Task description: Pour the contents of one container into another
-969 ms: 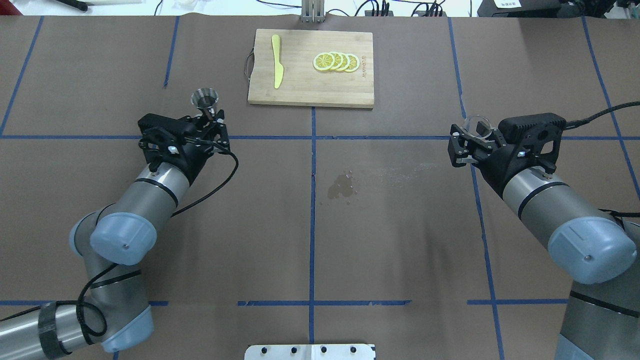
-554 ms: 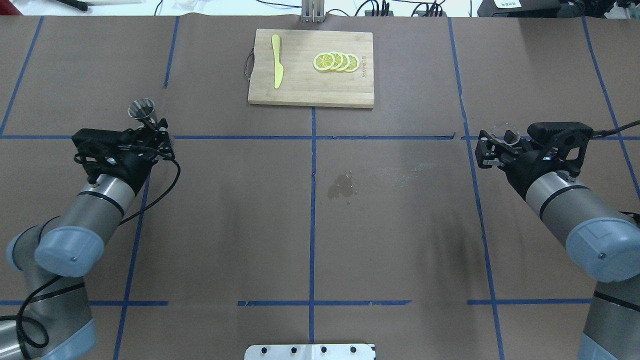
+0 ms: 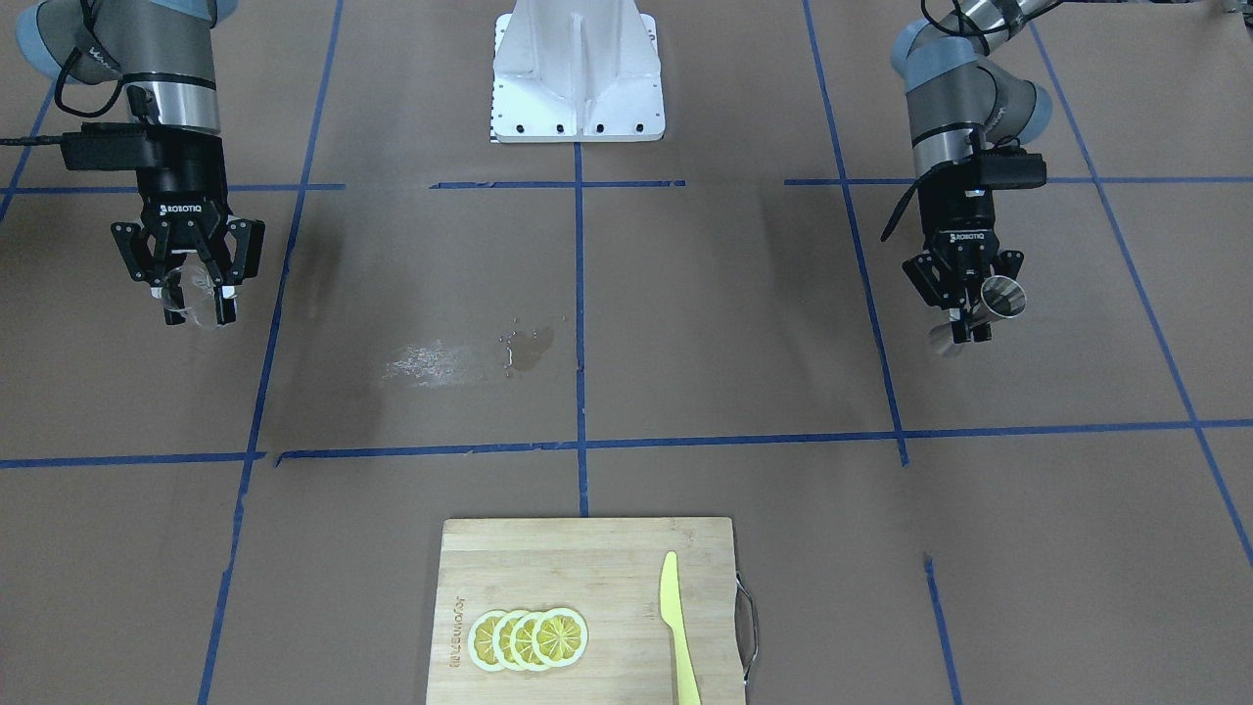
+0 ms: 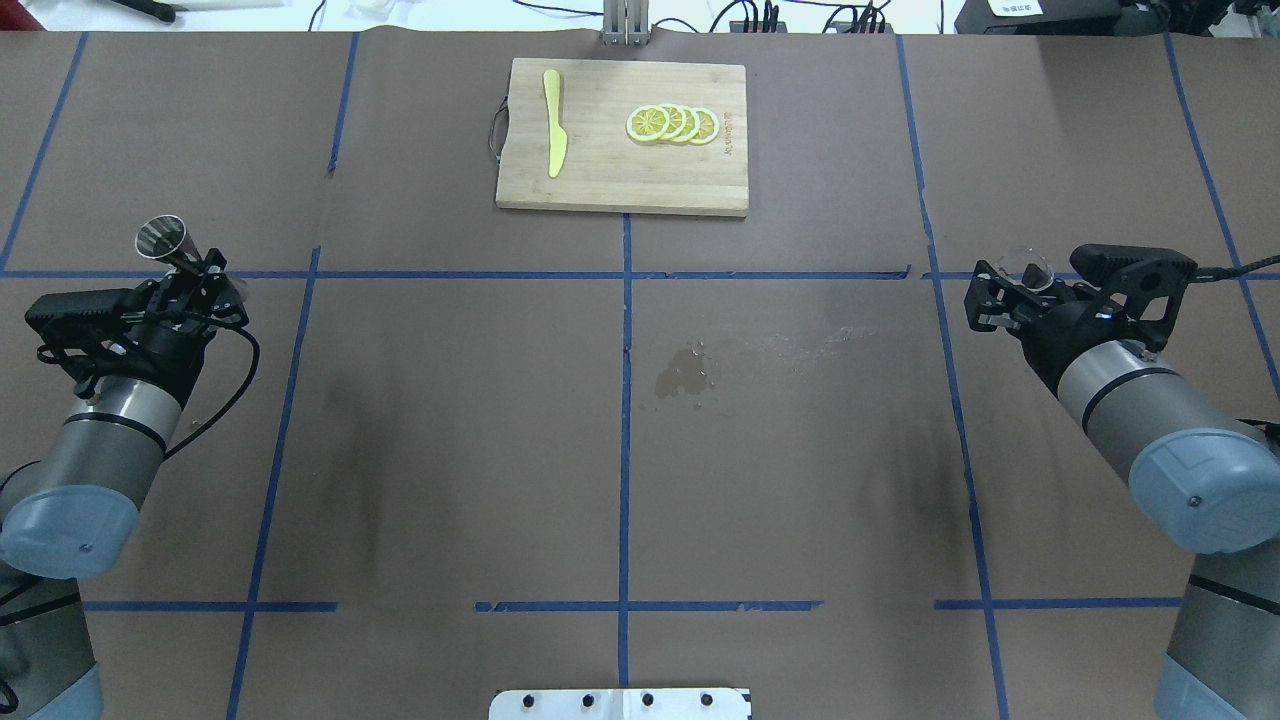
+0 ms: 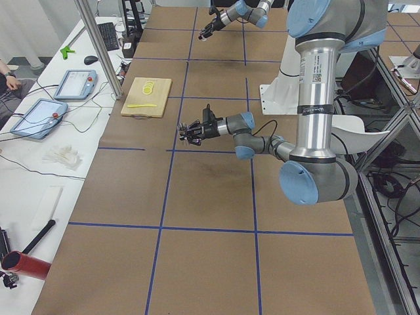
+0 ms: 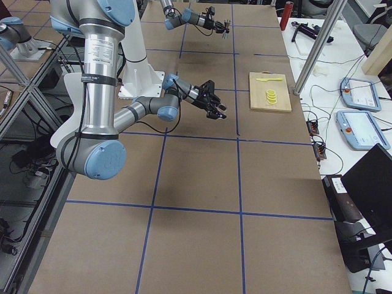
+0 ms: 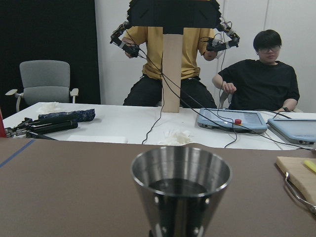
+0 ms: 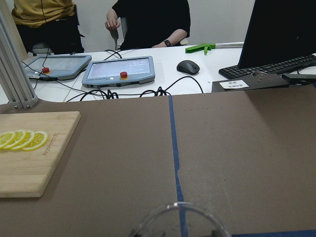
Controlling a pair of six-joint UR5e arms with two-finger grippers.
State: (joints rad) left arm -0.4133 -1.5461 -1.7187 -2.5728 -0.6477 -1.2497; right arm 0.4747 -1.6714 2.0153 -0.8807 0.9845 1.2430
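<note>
Jigger (image 4: 165, 240) pinched between left jaws; glass cup (image 3: 186, 291) (see-through) between right jaws.

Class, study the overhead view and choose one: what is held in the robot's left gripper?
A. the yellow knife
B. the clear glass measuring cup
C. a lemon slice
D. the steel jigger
D: the left gripper is closed on the steel jigger. The clear glass measuring cup is in the right gripper, and the yellow knife and lemon slices lie on the cutting board.
</note>
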